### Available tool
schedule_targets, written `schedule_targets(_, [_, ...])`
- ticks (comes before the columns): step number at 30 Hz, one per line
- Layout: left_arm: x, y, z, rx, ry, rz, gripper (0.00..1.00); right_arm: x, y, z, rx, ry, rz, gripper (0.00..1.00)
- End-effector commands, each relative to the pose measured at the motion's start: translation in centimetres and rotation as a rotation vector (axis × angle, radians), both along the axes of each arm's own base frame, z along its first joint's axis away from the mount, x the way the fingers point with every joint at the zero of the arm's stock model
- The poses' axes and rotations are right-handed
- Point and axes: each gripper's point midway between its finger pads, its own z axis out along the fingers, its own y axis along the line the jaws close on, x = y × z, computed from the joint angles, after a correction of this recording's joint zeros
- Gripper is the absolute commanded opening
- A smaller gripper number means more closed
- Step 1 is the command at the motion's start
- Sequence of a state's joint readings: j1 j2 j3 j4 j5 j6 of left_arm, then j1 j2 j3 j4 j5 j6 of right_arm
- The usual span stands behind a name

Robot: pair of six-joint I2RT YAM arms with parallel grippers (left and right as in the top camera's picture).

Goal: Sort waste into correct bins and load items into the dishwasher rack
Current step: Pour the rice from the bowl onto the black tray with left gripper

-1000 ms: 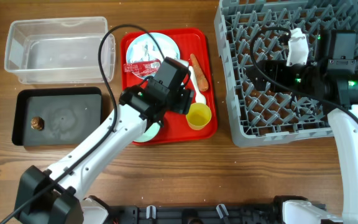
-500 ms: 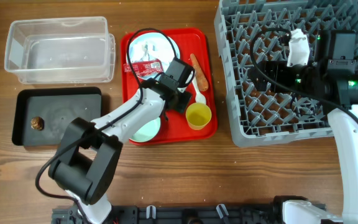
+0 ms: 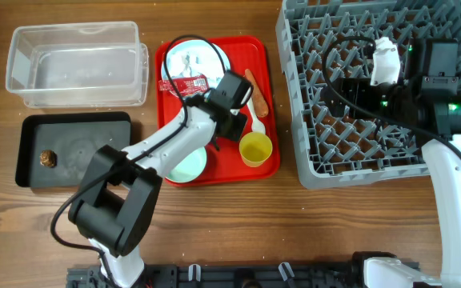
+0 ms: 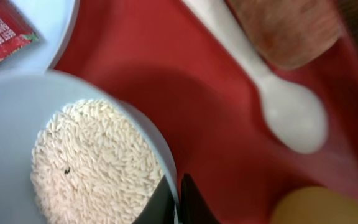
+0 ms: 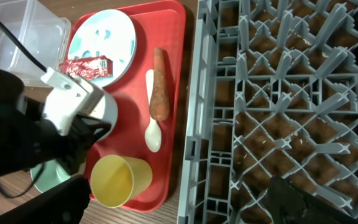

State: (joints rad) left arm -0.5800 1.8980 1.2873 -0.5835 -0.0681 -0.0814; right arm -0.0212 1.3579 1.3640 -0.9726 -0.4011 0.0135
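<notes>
My left gripper (image 4: 178, 186) is shut on the rim of a pale bluish bowl (image 4: 17, 93) full of white rice grains (image 4: 92, 162), on the red tray (image 3: 266, 56). In the overhead view the left gripper (image 3: 224, 120) hides that grip, and a mint-green bowl (image 3: 189, 166) shows beside the arm. Also on the tray are a plate (image 3: 194, 58) with a red-and-white wrapper (image 3: 184, 85), a carrot (image 3: 255, 90), a white spoon (image 3: 253, 116) and a yellow cup (image 3: 255, 148). My right gripper (image 5: 173, 208) hangs open and holds nothing over the grey dishwasher rack (image 3: 390, 152).
A clear plastic tub (image 3: 77, 64) stands at the far left. In front of it lies a black tray (image 3: 74, 148) holding a small brown lump (image 3: 47, 158). The rack's near-left wall rises close to the red tray's right edge.
My left gripper has lowered onto the bowl's rim and closed on it. The right arm has not moved.
</notes>
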Motion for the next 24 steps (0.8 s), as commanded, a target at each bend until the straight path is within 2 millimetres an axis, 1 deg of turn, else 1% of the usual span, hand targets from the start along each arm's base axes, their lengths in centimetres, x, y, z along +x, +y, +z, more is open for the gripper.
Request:
schedule_targets(1, [1.6,-2.7,7.5,-0.214,-0.038,0.129,0.04,0.4,-0.1,0.4,-0.019,-0.018,0.006,0.94])
schedule_targets(3, [1.6,-2.8,10.6,-0.265,-0.046,0.165,0.04,0.4,-0.1,0.4,-0.019,-0.018,0.006,0.94])
schedule_targets(4, [1.4,-2.0,12.4,-0.288,-0.052,0.205,0.04,0.4,-0.1,0.4,-0.019,-0.017,0.006,0.94])
schedule_targets(5, [1.1,-0.9,13.5,-0.305,-0.045,0.233,0.04,0.4,-0.1,0.4,-0.019,-0.017,0.006,0.94])
schedule_targets(6, [0.7,0.3,14.2,-0.323,-0.024,0.264,0.04,0.4,-0.1,0.4,-0.019,-0.018,0.006,0.94])
schedule_targets(7, [0.2,2.3,14.8,-0.334,0.012,0.315,0.04,0.4,-0.1,0.4,-0.019,-0.019,0.006,0.94])
schedule_targets(8, [-0.3,5.4,15.0,-0.348,0.068,0.383,0.04,0.4,-0.1,0.4,-0.019,-0.019,0.006,0.94])
schedule_targets(9, [-0.4,6.8,14.9,-0.350,0.093,0.417,0.04,0.4,-0.1,0.4,-0.019,-0.018,0.006,0.94])
schedule_targets(11, [-0.9,11.6,14.3,-0.364,0.178,0.486,0.04,0.4,-0.1,0.4,-0.019,-0.019,0.006,0.94])
schedule_targets(13, [-1.2,15.4,13.9,-0.406,0.222,0.529,0.04,0.4,-0.1,0.4,-0.019,-0.018,0.006,0.94])
schedule_targets(14, [-1.3,16.6,13.8,-0.432,0.232,0.541,0.04,0.4,-0.1,0.4,-0.019,-0.018,0.006,0.94])
schedule_targets(15, [-1.3,17.8,13.7,-0.467,0.238,0.550,0.04,0.4,-0.1,0.4,-0.019,-0.018,0.006,0.94])
schedule_targets(17, [-1.6,21.8,13.1,-0.633,0.237,0.577,0.04,0.4,-0.1,0.4,-0.018,-0.018,0.006,0.94])
schedule_targets(20, [-1.8,25.2,12.7,-0.867,0.192,0.601,0.04,0.4,-0.1,0.4,-0.017,-0.017,0.004,0.94])
schedule_targets(22, [-2.4,27.5,11.4,-0.966,0.170,0.656,0.04,0.4,-0.1,0.4,-0.016,-0.015,0.004,0.94])
schedule_targets(23, [-3.1,28.7,10.5,-1.025,0.152,0.688,0.04,0.3,-0.1,0.4,-0.017,-0.014,0.004,0.94])
schedule_targets(24, [-3.5,29.5,10.1,-1.067,0.136,0.706,0.04,0.3,-0.1,0.4,-0.016,-0.014,0.004,0.94])
